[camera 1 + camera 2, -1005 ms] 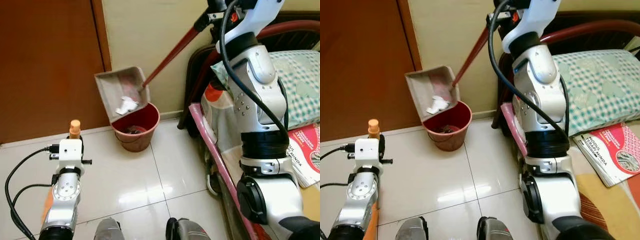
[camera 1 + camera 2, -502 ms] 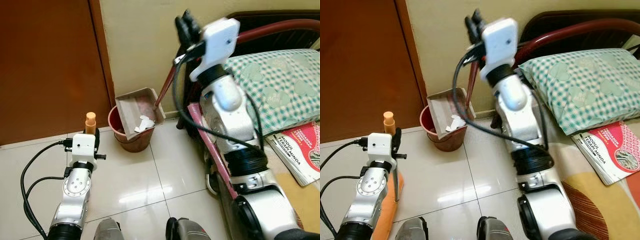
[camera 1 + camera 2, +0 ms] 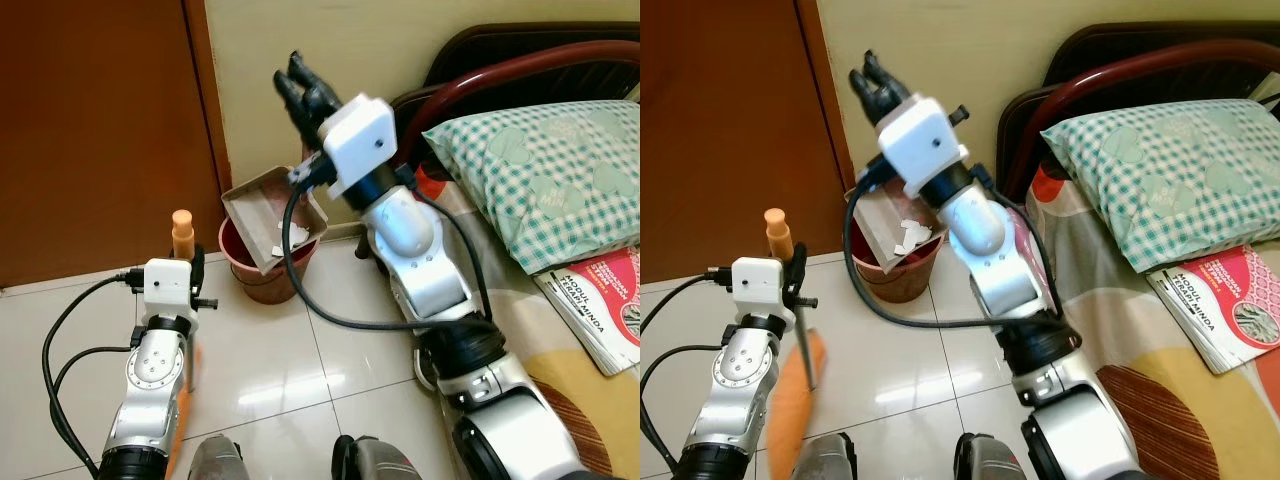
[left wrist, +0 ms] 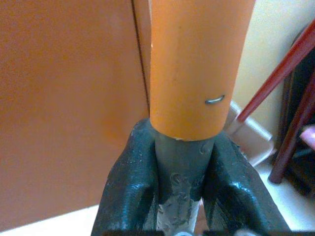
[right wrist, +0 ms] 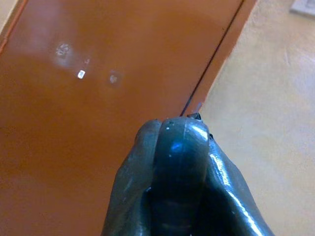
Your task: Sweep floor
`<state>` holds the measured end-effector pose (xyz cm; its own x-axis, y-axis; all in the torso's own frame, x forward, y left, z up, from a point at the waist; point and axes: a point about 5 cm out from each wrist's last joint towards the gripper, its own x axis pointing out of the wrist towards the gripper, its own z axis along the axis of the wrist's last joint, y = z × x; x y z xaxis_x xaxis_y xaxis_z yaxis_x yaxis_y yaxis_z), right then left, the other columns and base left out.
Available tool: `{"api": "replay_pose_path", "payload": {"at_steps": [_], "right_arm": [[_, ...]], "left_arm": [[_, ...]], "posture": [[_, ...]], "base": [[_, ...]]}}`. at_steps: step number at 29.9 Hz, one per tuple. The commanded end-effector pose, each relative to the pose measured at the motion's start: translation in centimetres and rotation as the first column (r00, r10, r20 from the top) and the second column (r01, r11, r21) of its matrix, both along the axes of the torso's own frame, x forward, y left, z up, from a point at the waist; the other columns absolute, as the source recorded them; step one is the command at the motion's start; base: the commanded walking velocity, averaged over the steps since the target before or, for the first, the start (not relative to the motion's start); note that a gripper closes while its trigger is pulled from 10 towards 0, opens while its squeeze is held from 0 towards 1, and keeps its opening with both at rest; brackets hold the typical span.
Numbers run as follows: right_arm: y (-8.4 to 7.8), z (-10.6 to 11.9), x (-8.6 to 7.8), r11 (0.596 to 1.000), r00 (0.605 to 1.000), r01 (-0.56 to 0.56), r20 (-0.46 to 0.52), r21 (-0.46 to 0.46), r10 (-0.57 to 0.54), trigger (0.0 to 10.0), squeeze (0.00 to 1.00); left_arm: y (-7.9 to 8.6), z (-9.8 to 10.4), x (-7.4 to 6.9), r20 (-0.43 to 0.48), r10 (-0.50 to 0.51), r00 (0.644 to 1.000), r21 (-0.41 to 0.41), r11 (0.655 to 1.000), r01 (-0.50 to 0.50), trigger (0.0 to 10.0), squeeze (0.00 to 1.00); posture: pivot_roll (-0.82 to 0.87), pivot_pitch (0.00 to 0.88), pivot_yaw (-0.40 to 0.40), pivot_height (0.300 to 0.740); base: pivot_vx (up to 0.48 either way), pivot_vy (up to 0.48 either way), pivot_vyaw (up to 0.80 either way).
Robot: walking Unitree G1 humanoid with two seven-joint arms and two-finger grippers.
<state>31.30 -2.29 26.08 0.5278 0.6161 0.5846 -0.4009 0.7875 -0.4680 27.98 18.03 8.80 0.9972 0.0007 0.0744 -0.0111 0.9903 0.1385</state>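
Dustpan tipped into the bin by the door

The left end effector (image 4: 179, 162) was clamped on the orange broom handle (image 3: 181, 228). The dustpan (image 3: 268, 213) rested tilted on the red bin (image 3: 262, 276); the raised right end effector (image 3: 303, 88) had its fingers closed on the dustpan's handle.

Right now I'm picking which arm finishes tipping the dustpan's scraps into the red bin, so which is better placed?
Right. The right gripper is raised by the wall above the dustpan tilted over the red bin, paper scraps inside. The left gripper is clamped on the orange broom handle, nearer the door.
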Motion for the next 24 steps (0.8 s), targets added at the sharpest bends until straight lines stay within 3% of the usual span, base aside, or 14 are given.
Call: {"api": "replay_pose_path", "payload": {"at_steps": [1,18,24], "right_arm": [[-0.3,1.5,-0.7,1.000,0.994,0.004,0.110,-0.005,-0.004,10.0,0.00],[0.7,4.1,-1.4,0.999,0.968,-0.008,0.250,0.051,-0.005,10.0,0.00],[2.9,-0.4,-2.5,0.988,0.983,-0.135,0.114,-0.074,0.143,10.0,0.00]], "left_arm": [[-0.9,1.5,0.5,0.064,-0.033,0.997,-0.041,0.998,0.036,10.0,0.00],[-1.0,1.3,0.5,0.044,-0.031,0.999,-0.038,0.999,0.033,10.0,0.00],[-1.0,1.2,0.4,0.039,-0.028,0.999,-0.039,0.999,0.030,10.0,0.00]], "posture": [[0.04,0.081,-0.084,0.740],[0.03,0.079,-0.082,0.740],[0.04,0.077,-0.091,0.740]], "base": [[0.000,0.000,0.00],[0.000,0.000,0.00],[0.000,0.000,0.00]]}}
